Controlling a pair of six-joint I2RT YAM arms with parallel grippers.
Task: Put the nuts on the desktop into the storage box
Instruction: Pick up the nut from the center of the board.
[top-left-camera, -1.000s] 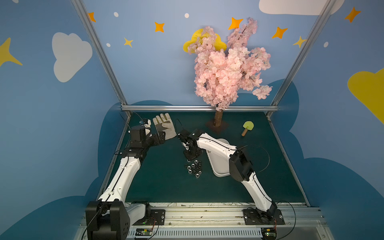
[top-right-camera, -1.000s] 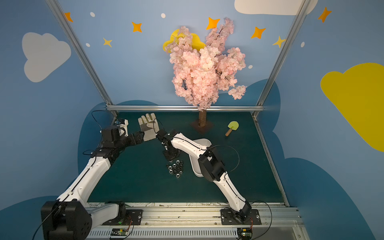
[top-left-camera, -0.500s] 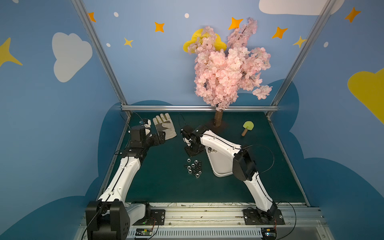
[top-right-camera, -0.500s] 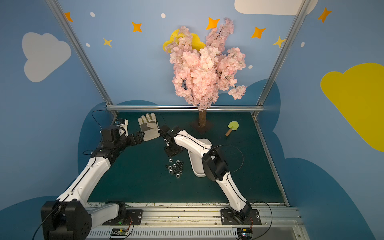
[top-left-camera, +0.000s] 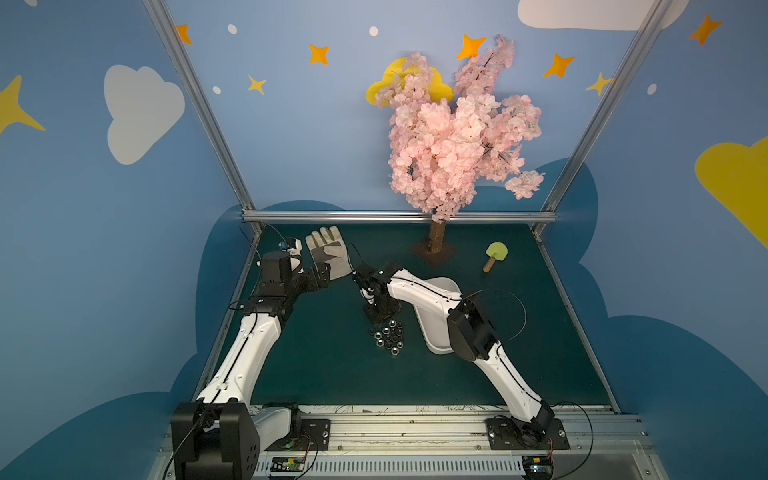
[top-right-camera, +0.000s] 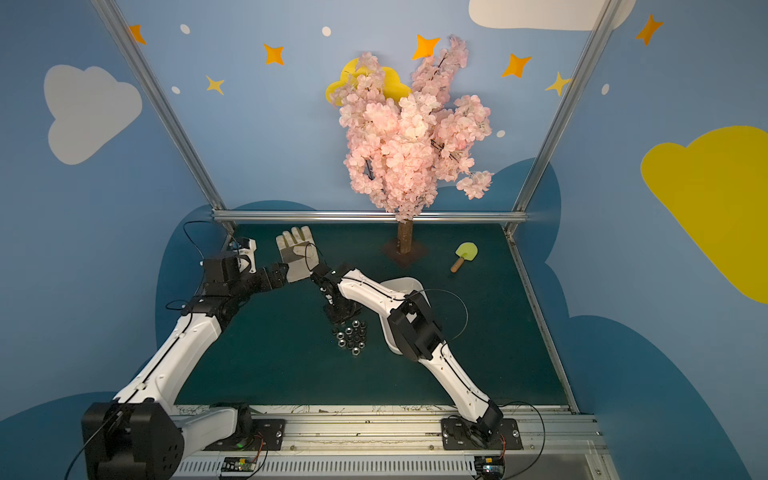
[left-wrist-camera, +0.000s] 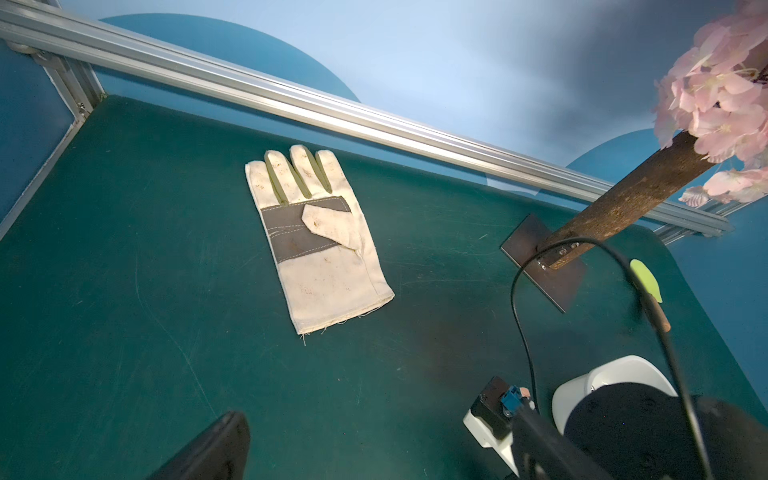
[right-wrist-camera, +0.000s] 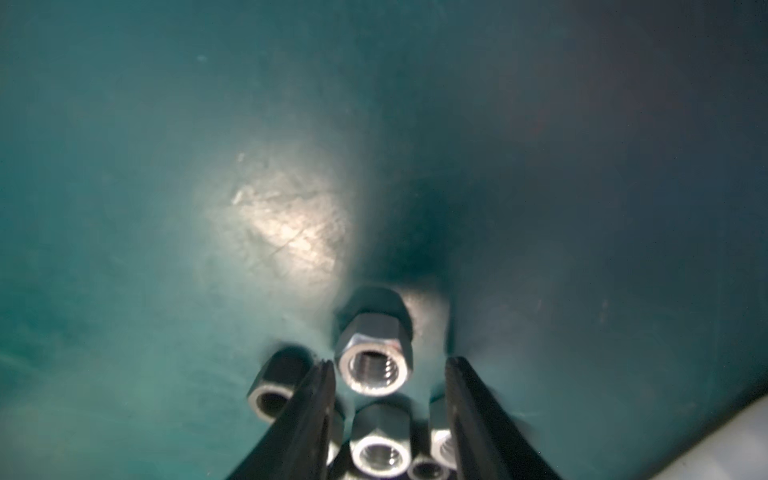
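Change: my right fingers (top-left-camera: 379, 312), clenched a second ago, had parted partway and straddled one nut (right-wrist-camera: 376, 361) at the heap's 12 o'clock edge, not touching it; a pick looked ready.
Left fingers (top-left-camera: 322, 275): spread wide, empty, near the one glove (top-left-camera: 330, 255) at 11 o'clock.
Nuts (top-left-camera: 387, 337): roughly a dozen, heaped mid surface (top-left-camera: 332, 374); too packed to count.
Box (top-left-camera: 436, 347): one, at 3 o'clock of the heap; contents hidden.

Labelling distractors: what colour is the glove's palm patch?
Grey palm patch on the cream glove; clearest in the left wrist view.
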